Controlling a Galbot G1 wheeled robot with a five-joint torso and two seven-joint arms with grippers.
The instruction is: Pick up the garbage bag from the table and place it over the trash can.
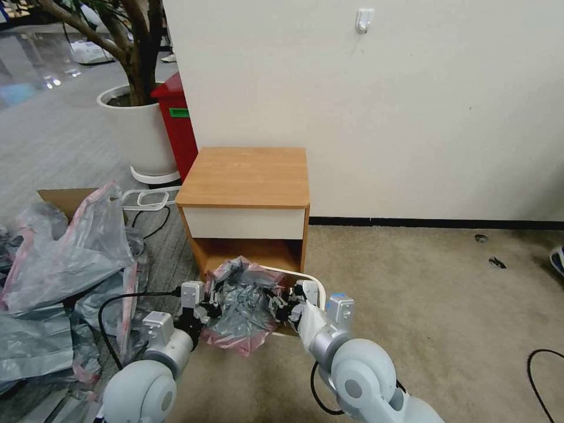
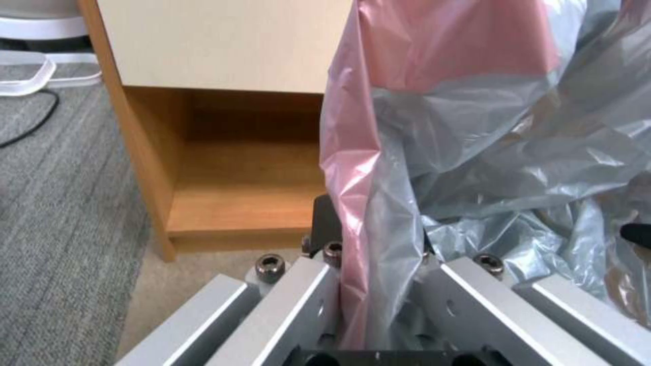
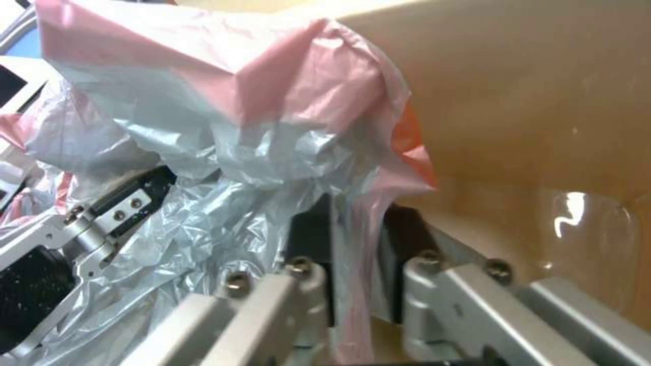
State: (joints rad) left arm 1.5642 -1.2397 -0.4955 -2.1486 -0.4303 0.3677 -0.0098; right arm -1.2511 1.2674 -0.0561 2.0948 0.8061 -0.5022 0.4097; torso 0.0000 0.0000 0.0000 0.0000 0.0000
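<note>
The garbage bag (image 1: 242,305), crinkled grey plastic with a pink rim band, hangs stretched between my two grippers over the trash can (image 1: 311,281), whose cream rim peeks out behind it. My left gripper (image 1: 207,306) is shut on the bag's pink edge (image 2: 353,168), seen close in the left wrist view (image 2: 370,239). My right gripper (image 1: 288,308) is shut on the opposite pink edge (image 3: 356,234), just inside the trash can's cream wall (image 3: 536,107). The table (image 1: 244,176) stands right behind with its top bare.
A heap of grey-pink bags (image 1: 64,264) and a cardboard box (image 1: 64,197) lie on the left floor. A white plant pot (image 1: 138,132) and a red bin (image 1: 176,123) stand behind the table's left side. Open beige carpet (image 1: 440,305) spreads right, with a black cable (image 1: 543,364).
</note>
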